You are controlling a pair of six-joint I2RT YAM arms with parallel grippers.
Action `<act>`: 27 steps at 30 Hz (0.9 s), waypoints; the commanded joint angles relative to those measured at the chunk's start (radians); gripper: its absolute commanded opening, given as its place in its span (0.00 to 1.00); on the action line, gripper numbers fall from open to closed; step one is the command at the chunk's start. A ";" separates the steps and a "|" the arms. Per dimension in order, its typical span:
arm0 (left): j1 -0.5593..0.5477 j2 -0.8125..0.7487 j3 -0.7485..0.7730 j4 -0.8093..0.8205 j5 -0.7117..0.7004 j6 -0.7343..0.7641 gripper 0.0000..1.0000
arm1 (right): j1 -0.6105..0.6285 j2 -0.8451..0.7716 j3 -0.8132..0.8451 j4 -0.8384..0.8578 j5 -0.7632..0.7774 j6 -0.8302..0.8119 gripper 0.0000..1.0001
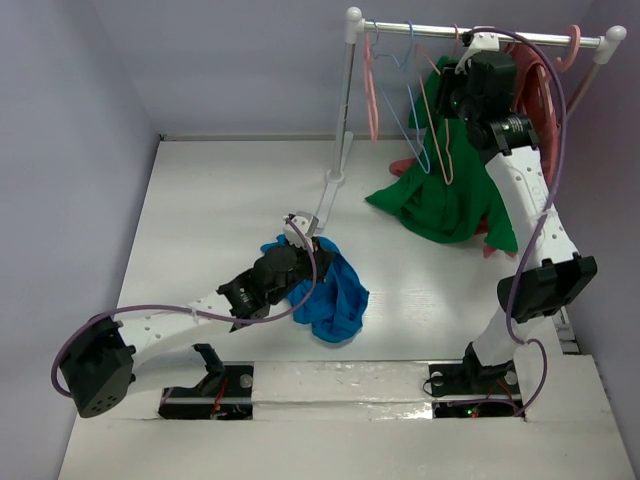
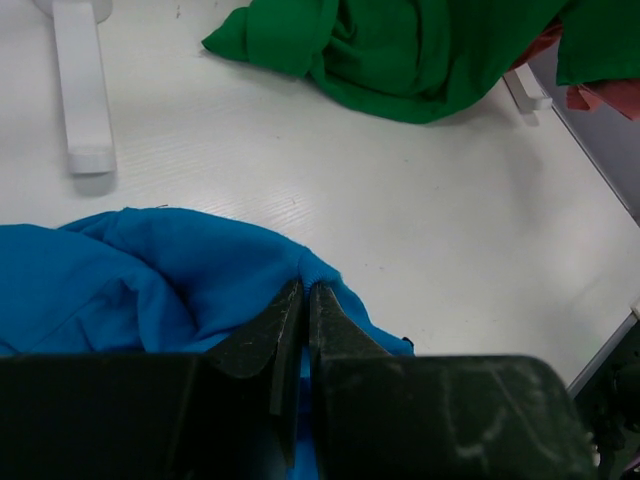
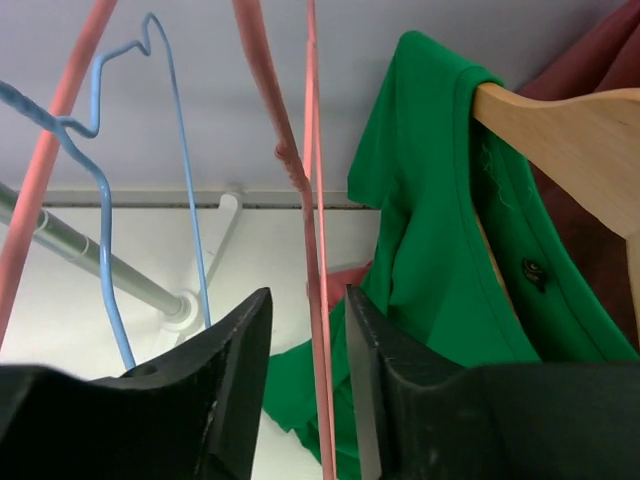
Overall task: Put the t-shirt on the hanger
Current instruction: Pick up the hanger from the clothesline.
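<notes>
Blue t-shirt [image 1: 335, 295] lies bunched on the table [image 1: 200, 220], pinched tight in the left hand [image 2: 307, 290] for lifting, as the part-open right hand [image 3: 308, 295] straddles the pink hanger [image 3: 288, 160] without gripping it.

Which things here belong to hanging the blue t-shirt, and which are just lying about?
Part of the job:
- blue t-shirt, pinched in the shut left gripper
- pale-pink wire hanger, its wire between the fingers of the open right gripper

Just there:
- green t-shirt on the wooden hanger
- dark red garment
- light-blue wire hanger
- clothes rail
</notes>
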 commanded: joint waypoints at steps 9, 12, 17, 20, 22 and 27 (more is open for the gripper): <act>0.011 -0.024 0.008 0.037 -0.006 -0.013 0.00 | -0.019 0.002 0.033 0.049 0.015 -0.054 0.02; 0.011 -0.025 0.009 0.032 -0.008 -0.011 0.00 | -0.019 -0.010 0.042 0.072 0.018 -0.060 0.00; 0.020 -0.028 0.032 0.011 -0.022 -0.005 0.00 | -0.019 -0.071 -0.004 0.148 0.006 -0.051 0.00; 0.020 -0.031 0.035 0.003 -0.027 -0.002 0.00 | -0.019 -0.119 -0.050 0.171 -0.012 -0.040 0.00; 0.029 -0.030 0.037 -0.001 -0.030 -0.001 0.00 | -0.019 -0.151 -0.077 0.186 -0.015 -0.037 0.00; 0.057 -0.039 0.045 -0.020 -0.042 0.002 0.00 | -0.019 -0.174 -0.157 0.171 -0.020 -0.031 0.00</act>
